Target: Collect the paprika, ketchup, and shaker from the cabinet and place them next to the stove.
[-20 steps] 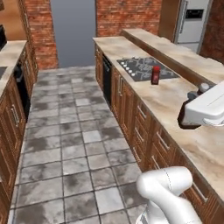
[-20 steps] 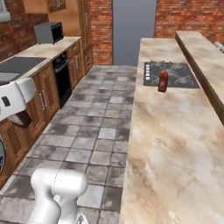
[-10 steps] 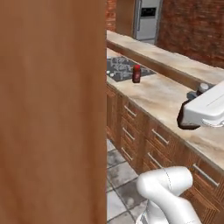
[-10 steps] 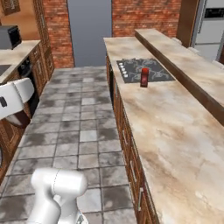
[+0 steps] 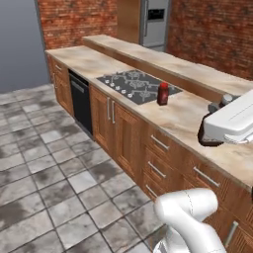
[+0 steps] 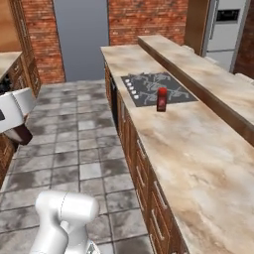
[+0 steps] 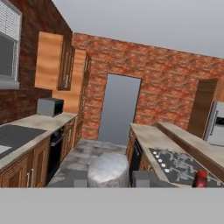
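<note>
Looking over the arm from the left base view, I see the paprika jar (image 5: 163, 93) standing upright on the counter (image 5: 192, 116), touching or just beside the near right edge of the stove (image 5: 137, 85); its red cap is plain and I can read no label or writing on it at this size. The white forearm (image 5: 232, 120) reaches across the right side of the picture above the counter, roughly level, with the dark end of a held thing toward me, and the elbow rises from the lower right. A steel fridge (image 5: 154, 20) stands against the far brick wall. From the right base view, the jar (image 6: 161, 99) sits at about the middle of the stove's front edge, on the counter (image 6: 178, 149) edge nearest me, and part of the white arm shows at the left edge over the tiled floor (image 6: 79, 144). In the hand view, the gripper (image 7: 109, 179) points level down the kitchen toward a grey door (image 7: 118, 109); the two dark fingertips (image 7: 142, 178) stand apart, around a rounded grey-capped thing (image 7: 108, 169) that I cannot identify. The jar's red cap (image 7: 200, 177) peeks in at the lower right beside the stove (image 7: 175, 164). No writing is legible anywhere.
</note>
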